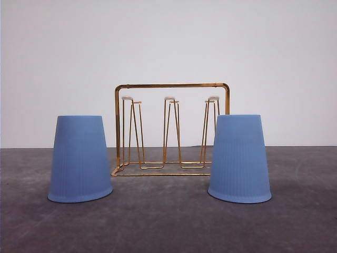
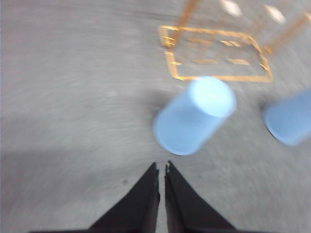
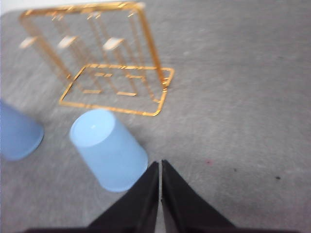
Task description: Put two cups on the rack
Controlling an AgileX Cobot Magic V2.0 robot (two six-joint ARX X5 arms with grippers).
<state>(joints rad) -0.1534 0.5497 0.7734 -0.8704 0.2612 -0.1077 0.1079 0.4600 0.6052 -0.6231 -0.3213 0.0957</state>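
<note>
Cups and rack are all in their starting places, so as far as the views show nothing of the task is done: both cups have yet to be lifted and set over the pegs. In the front view the left cup [image 1: 80, 158] and the right cup [image 1: 239, 158] stand mouth-down on the grey tabletop [image 1: 168, 226], one to each side of the rack [image 1: 171, 129] and a little nearer the camera, each apart from the wire. Each cup's long axis runs upright, wide rim on the tabletop and closed narrow base pointing up; the left one seems to lean slightly, though that may be the lens. The rack stands upright between them, its handle frame spanning side to side and its empty pegs pointing straight up. The left tool [image 2: 161, 167] hangs above the tabletop just short of its cup, fingers pressed nearly together and holding nothing; the right tool [image 3: 160, 165] is likewise closed and empty beside the other cup
</note>
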